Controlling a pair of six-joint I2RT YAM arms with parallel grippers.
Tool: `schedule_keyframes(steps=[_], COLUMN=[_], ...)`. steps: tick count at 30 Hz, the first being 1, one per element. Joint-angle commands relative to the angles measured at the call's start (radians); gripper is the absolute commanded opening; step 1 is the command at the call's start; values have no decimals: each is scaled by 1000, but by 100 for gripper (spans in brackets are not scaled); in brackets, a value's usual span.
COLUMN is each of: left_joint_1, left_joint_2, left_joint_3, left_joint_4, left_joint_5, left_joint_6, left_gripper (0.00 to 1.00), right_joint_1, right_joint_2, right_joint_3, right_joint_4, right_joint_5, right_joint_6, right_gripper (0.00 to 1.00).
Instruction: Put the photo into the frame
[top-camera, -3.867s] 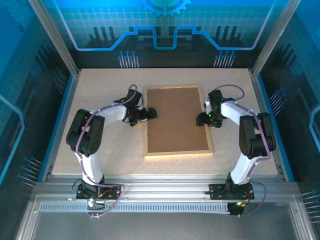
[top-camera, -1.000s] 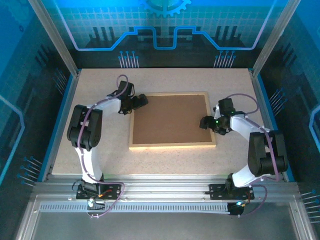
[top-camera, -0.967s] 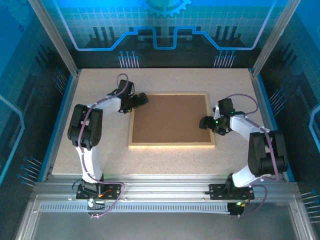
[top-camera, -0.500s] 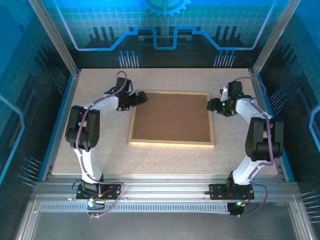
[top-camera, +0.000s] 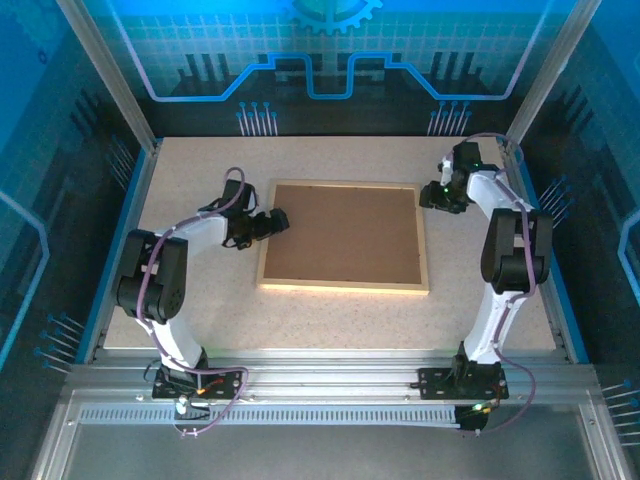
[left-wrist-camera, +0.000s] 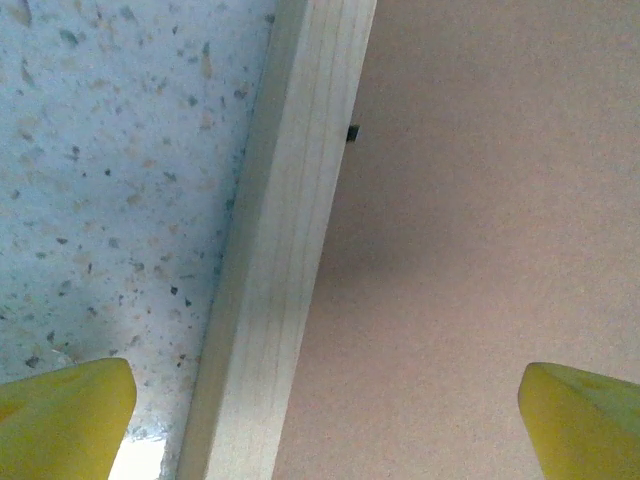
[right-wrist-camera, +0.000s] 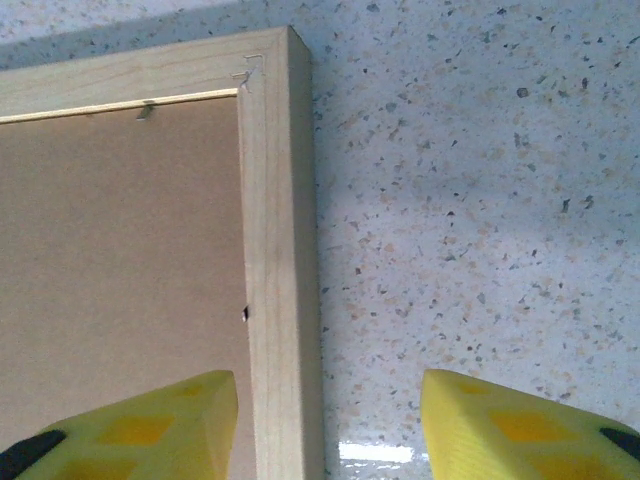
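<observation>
Frame back-up on speckled table

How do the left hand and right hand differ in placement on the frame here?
The left hand sits partway along the frame's left rail; the right hand sits at its far right corner. The left hand's fingers look spread wider than the right hand's. Both are open, straddling a rail.

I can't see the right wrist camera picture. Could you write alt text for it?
A corner of a light wooden frame lies on a speckled table, a brown backing board filling its inside. At the bottom edge, two yellow fingers stand apart, one each side of the frame's rail.
</observation>
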Motion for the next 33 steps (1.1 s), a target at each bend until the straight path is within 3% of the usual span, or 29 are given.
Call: schedule_keyframes(steps=[1,20,33], left_joint_1=[2,-17,-35], left_joint_2=[-11,23,45], left_joint_3=[-15,-37,-18], left_joint_4=[44,82,87], left_joint_5=[45,77,95], left_joint_6=[-39,-79,-83], left_gripper=[99,99,99], right_joint_1=[14,61,76], right_joint_2=[34,161,199], right_joint_3=[38,172,167], right_joint_4=[-63,-103,-108], right_joint_5=[37,89,92], right_joint_6=[-35,-41,-46], right_gripper=[53,53,53])
